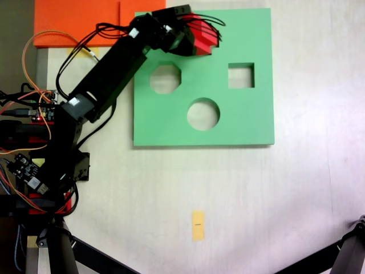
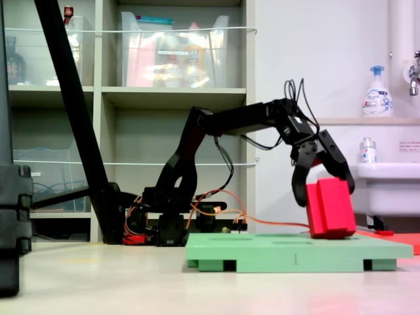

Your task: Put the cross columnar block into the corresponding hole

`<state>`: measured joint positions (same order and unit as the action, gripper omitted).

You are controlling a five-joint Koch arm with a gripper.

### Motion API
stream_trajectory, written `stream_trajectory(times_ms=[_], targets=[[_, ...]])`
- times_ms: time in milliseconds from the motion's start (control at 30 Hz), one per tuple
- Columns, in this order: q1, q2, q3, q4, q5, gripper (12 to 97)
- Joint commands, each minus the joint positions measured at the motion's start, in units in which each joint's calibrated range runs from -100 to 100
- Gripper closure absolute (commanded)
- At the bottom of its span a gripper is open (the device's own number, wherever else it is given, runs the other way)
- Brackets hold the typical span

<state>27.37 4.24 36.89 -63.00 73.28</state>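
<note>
We see the hand (image 2: 326, 197) clamped on the cross columnar block (image 2: 331, 207), tilted at the green board's (image 1: 251, 120) far edge. Risk: the tilted block jams in its hidden hole.

In the fixed view from above, the board (image 1: 251, 123) lies right of the arm's base (image 1: 48, 165); the cross columnar block (image 1: 204, 40) sits at its far edge (gripper (image 1: 191, 34) around it), behind the octagonal cutout (image 1: 165, 78)
</note>
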Motion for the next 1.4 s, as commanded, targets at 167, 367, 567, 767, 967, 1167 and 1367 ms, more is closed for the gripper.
stream_trajectory(times_ms=[167,367,567,767,967,1167,1367], targets=[[0.29,3.3,3.78,1.61,-0.34,62.5],[0.29,8.47,3.98,3.34,-0.24,62.5],[0.05,14.47,6.88,4.69,-0.05,61.9],[-0.24,21.74,11.56,4.69,0.0,60.3],[-0.49,28.86,16.75,4.69,0.0,58.0],[-0.34,29.7,17.14,4.4,0.29,41.1],[-0.15,25.93,17.64,0.45,0.34,13.1]])
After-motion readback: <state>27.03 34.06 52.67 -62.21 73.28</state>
